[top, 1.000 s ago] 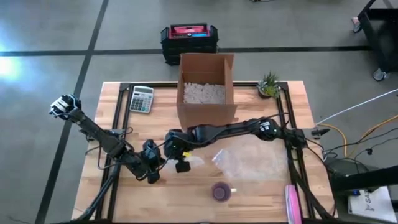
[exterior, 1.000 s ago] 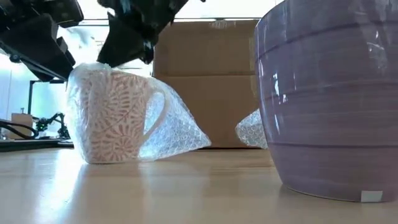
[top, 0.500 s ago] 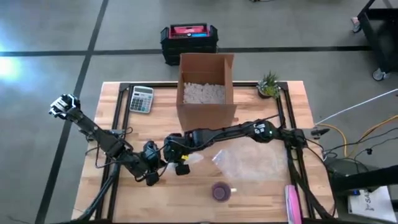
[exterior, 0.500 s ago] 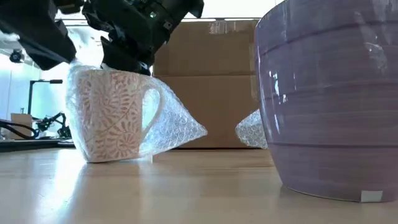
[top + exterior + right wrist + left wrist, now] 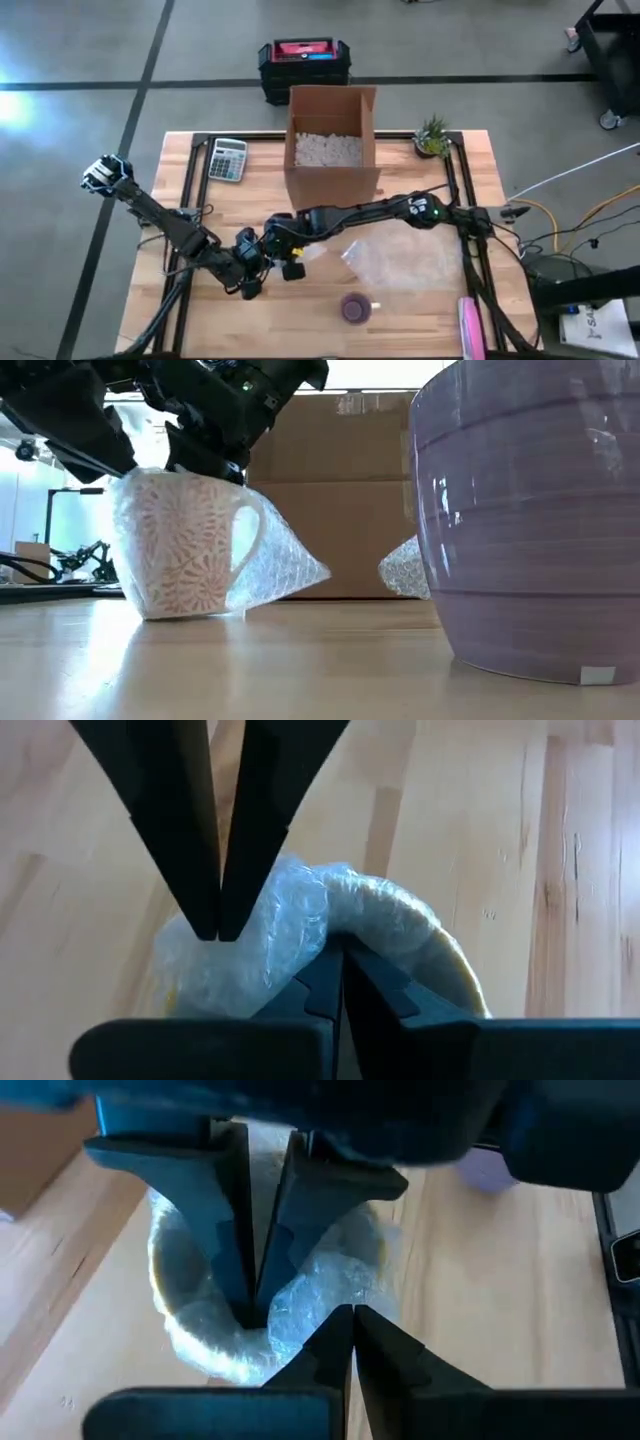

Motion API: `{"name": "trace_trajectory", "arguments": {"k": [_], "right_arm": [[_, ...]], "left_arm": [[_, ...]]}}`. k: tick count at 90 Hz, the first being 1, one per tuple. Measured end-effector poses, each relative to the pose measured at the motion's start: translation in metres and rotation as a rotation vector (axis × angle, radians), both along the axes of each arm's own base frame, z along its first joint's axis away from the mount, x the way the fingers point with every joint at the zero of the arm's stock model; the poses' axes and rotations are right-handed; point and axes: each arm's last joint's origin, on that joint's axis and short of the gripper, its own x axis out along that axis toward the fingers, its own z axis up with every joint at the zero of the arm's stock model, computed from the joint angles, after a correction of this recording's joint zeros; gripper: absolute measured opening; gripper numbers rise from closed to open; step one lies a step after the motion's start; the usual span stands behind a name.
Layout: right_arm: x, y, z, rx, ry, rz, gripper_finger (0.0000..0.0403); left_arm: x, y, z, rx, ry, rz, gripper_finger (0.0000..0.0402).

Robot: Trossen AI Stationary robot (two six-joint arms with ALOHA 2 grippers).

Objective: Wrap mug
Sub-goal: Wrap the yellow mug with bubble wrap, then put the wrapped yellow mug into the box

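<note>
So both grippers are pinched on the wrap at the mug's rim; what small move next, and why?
Probably tuck the pinched bubble wrap down into the mug, since left gripper and right gripper both hold it at the rim while a loose flap trails beside the handle.

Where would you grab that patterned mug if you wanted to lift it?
Probably by the rim, from above: the mug stands nearly upright with its mouth up, and both end effectors already meet there. Its handle sticks out sideways but lies under bubble wrap, so it looks slippery.
</note>
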Motion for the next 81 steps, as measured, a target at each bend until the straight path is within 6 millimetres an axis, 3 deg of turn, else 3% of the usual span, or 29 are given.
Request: {"name": "trace_trajectory", "arguments": {"k": [9,25,44,67,81], "right_arm": [[-0.004,-0.002,0.015,-0.011,0.001,0.003,0.0],[-0.017,-0.004,0.059,-0.019,-0.013,0.009,0.0],[-0.02,0.001,0.065,0.004,-0.023,0.113,0.001],[-0.022,0.027,0.059,-0.01,-0.036,0.227,0.0123],[-0.018,0.028,0.048,-0.084,-0.035,0.186,0.0194]], "left_arm": [[0.0,0.0,0.001,0.001,-0.009,-0.011,0.0],[-0.001,0.001,0.003,0.008,-0.014,-0.022,0.0],[0.0,0.001,0.004,0.015,-0.016,-0.028,0.0],[0.0,0.0,0.004,0.013,-0.018,-0.029,0.0],[0.0,0.0,0.004,0.014,-0.018,-0.035,0.0]]}}
